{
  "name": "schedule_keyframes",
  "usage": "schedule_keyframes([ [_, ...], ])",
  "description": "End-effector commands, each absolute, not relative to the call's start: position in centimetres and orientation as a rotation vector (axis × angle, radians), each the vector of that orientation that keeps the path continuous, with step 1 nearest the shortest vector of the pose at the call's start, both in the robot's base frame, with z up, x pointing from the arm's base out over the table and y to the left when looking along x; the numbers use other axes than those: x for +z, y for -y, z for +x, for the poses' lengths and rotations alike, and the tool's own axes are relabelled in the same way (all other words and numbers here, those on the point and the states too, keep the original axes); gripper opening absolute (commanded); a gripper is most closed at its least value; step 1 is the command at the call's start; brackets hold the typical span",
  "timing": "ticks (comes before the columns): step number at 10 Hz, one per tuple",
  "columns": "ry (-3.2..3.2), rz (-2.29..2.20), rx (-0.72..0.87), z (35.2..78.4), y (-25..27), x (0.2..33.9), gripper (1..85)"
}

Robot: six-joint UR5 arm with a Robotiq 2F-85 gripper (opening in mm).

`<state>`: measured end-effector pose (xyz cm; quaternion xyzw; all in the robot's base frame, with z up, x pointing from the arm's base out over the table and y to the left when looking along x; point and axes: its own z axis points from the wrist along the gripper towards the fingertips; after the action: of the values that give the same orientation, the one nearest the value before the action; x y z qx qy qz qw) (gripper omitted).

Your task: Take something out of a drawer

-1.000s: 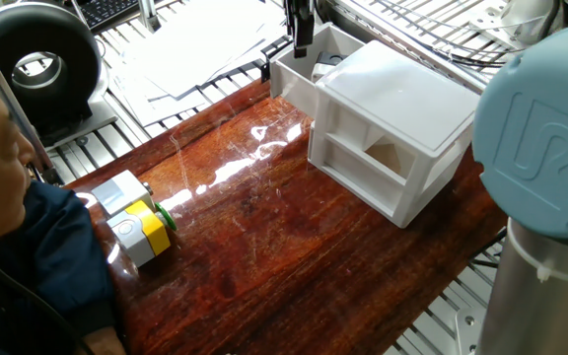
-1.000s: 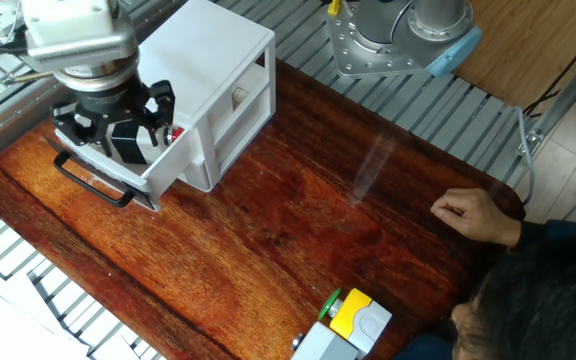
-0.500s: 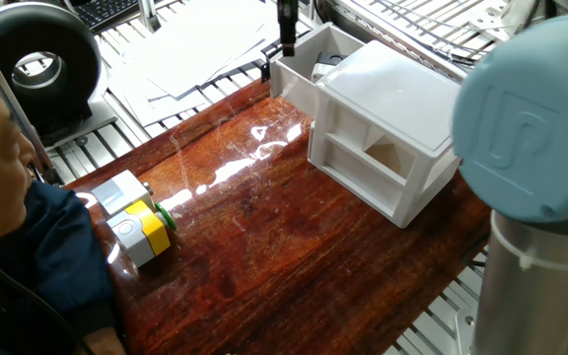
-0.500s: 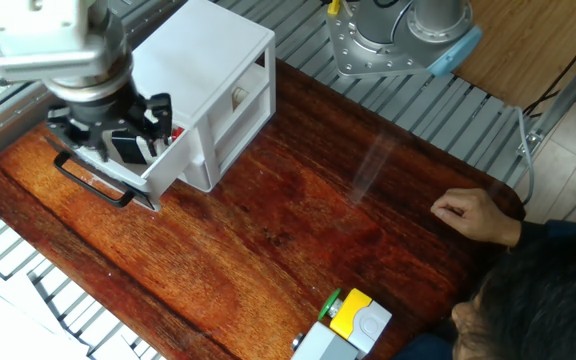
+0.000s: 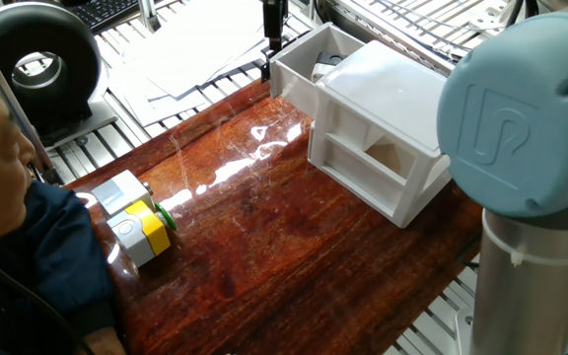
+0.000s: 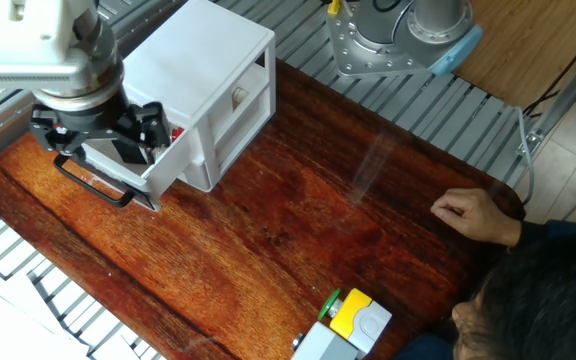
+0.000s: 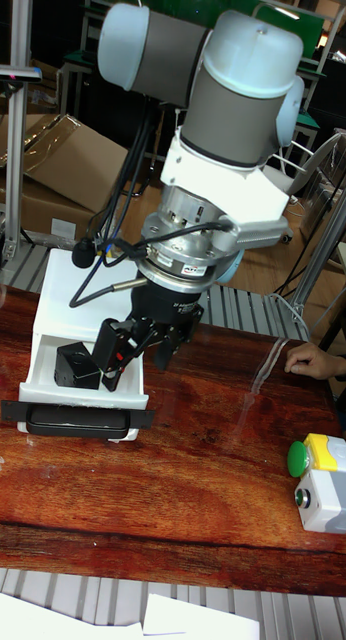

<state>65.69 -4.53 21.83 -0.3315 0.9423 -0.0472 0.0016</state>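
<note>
Where wood table (image 6: 298, 210) gleams — drawer (image 7: 53, 330) open | cardboard box (image 7: 63, 165) behind

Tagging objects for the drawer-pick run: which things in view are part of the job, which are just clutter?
Part of the job:
- black-and-white block with red knob, lying in the drawer
- open white drawer
- white cabinet it slides in
- gripper, over the drawer beside the block

Just lying about:
- grey-and-yellow block with green knob, far end of the table
- papers
- person's hand on the table edge
</note>
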Motion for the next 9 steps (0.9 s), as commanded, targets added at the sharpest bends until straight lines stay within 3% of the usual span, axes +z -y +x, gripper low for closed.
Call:
schedule_keyframes([
  [1, -2.951, -0.95, -0.182, 66.8, 4.8, 22.1, 77.0],
  [3, -2.966, -0.895, -0.124, 66.6, 3.9, 22.0, 76.3],
  [9, -2.955, -0.995, -0.171, 63.1, 7.2, 19.8, 73.0],
])
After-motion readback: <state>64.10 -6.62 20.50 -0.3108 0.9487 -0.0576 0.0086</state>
